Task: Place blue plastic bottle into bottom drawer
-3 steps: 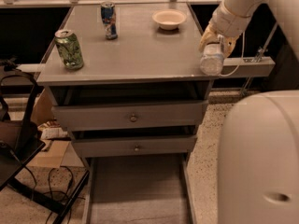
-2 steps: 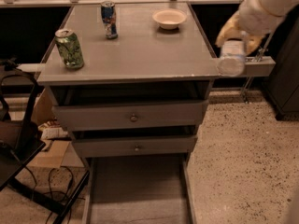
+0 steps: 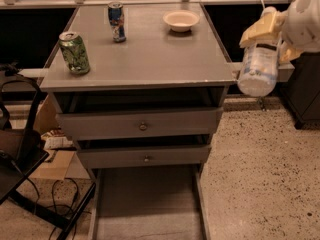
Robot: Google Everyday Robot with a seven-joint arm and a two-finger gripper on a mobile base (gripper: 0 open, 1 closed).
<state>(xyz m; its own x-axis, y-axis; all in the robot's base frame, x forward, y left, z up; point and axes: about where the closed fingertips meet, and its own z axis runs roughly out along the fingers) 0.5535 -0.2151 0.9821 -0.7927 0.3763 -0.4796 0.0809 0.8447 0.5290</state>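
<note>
The blue plastic bottle [image 3: 258, 68], clear with a pale blue-white label, hangs bottom end down in the air just right of the cabinet's top right edge. My gripper [image 3: 264, 30] is shut on its upper part, with one yellowish finger [image 3: 256, 30] above the label. The bottom drawer [image 3: 149, 204] is pulled out at floor level, a wide shallow grey tray with a bare floor and low side rails. It lies well below and to the left of the bottle.
A grey cabinet top [image 3: 145, 54] carries a green can [image 3: 74, 52] at the left, a blue can [image 3: 117, 21] at the back and a white bowl [image 3: 180, 20]. Two knobbed drawers [image 3: 143, 126] stand slightly open. A black chair [image 3: 20, 164] and cables lie left.
The arm has swung further right and away from the cabinet, carrying the bottle with it. The white arm body that filled the lower right corner has left the view.
</note>
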